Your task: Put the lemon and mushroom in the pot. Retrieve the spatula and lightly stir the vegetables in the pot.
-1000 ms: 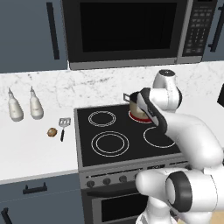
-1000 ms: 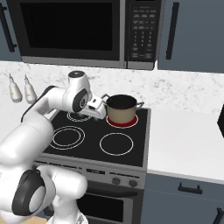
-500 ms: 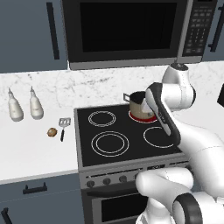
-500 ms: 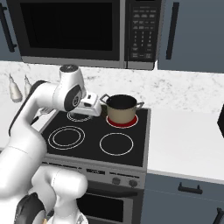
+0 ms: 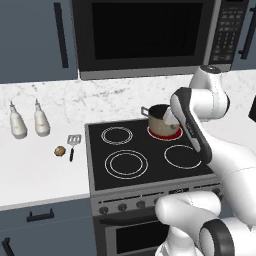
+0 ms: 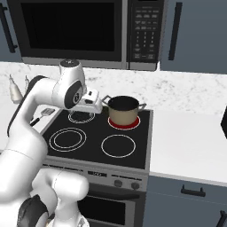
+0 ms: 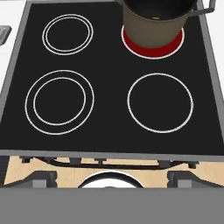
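Pot [image 6: 123, 110] sits on the red-glowing back burner of the stove [image 5: 150, 170], well away from the gripper [image 6: 98, 103], whose jaws stand wide apart, holding nothing. Mushroom [image 5: 60, 150] and spatula [image 5: 73, 144] lie near each other on the counter [image 5: 40, 170], well apart from the gripper, beyond the stove's far side.

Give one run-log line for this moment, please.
gripper: open, empty, away from pot | mushroom, spatula: on counter

The pot [image 6: 123, 111] sits on the stove's [image 6: 97, 142] glowing red burner [image 6: 124, 123].
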